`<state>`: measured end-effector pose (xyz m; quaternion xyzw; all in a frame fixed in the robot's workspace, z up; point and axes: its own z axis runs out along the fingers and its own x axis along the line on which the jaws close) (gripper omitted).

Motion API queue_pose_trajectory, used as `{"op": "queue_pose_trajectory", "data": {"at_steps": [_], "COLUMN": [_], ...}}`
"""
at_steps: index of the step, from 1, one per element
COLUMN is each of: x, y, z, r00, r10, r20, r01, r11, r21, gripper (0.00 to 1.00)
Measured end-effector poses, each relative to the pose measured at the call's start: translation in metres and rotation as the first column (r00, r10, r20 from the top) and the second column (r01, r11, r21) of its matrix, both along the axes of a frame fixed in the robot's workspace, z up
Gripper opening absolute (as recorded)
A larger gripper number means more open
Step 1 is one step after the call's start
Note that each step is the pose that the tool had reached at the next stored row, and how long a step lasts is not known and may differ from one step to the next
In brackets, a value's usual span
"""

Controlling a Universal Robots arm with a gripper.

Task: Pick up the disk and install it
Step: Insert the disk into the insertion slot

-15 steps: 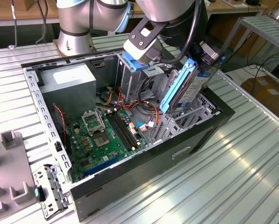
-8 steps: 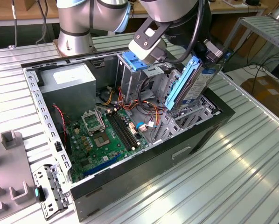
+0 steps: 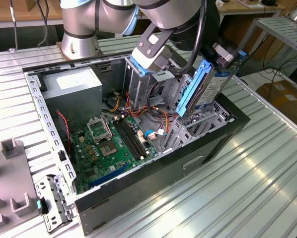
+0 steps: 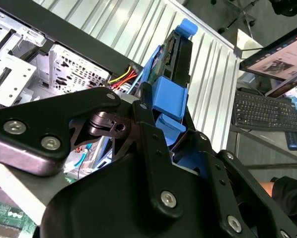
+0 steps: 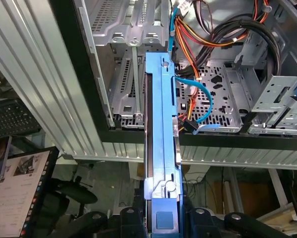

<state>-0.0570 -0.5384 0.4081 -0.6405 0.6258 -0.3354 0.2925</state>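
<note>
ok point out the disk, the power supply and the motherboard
the disk [image 3: 209, 90]: exterior view, on its labelled face beside the blue rail
the power supply [image 3: 69, 101]: exterior view, on its grey side wall
the motherboard [image 3: 95, 159]: exterior view, on the green board near the socket

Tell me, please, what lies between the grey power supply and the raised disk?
In the exterior view, the blue-topped drive cage and coloured cables lie between the power supply and the disk.
</note>
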Motion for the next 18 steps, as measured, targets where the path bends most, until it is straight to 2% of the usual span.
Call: {"op": "queue_pose_trajectory", "data": {"at_steps": [1, 3, 5, 6, 7, 8, 9, 12, 13, 14, 15, 18], "x": [-0.0022, -0.0060, -0.0085, -0.0102, -0.0112, -0.0129, -0.0142, -0.0164, -0.0174, -0.0191, -0.0218, -0.0253], "y": [-0.0006, -0.0014, -0.0020, -0.0026, -0.0029, -0.0034, -0.0037, -0.0042, -0.0045, -0.0052, -0.0063, -0.0073], "z": [-0.0015, -0.0029, -0.0042, -0.0053, -0.0060, -0.0074, -0.0085, -0.0115, -0.0131, -0.0154, -0.0184, -0.0237], "r00": [1.0000, 0.9994, 0.9987, 0.9981, 0.9976, 0.9966, 0.9960, 0.9950, 0.9943, 0.9933, 0.9919, 0.9905], "r10": [0.000, 0.000, 0.000, 0.000, 0.000, 0.000, 0.000, 0.000, 0.000, 0.000, 0.000, 0.000], "r20": [0.0050, 0.0343, 0.0505, 0.0617, 0.0695, 0.0826, 0.0891, 0.1003, 0.1067, 0.1156, 0.1268, 0.1376], "r01": [0.000, 0.000, 0.000, 0.000, 0.000, 0.000, 0.000, 0.000, 0.000, 0.000, 0.000, 0.000], "r11": [1.0000, 1.0000, 1.0000, 1.0000, 1.0000, 1.0000, 1.0000, 1.0000, 1.0000, 1.0000, 1.0000, 1.0000], "r21": [0.0006, 0.0007, 0.0008, 0.0007, 0.0007, 0.0007, 0.0006, 0.0007, 0.0008, 0.0006, 0.0007, 0.0012], "gripper": [0.37, 0.37, 0.37, 0.37, 0.37, 0.37, 0.37, 0.37, 0.37, 0.37, 0.37, 0.37]}}
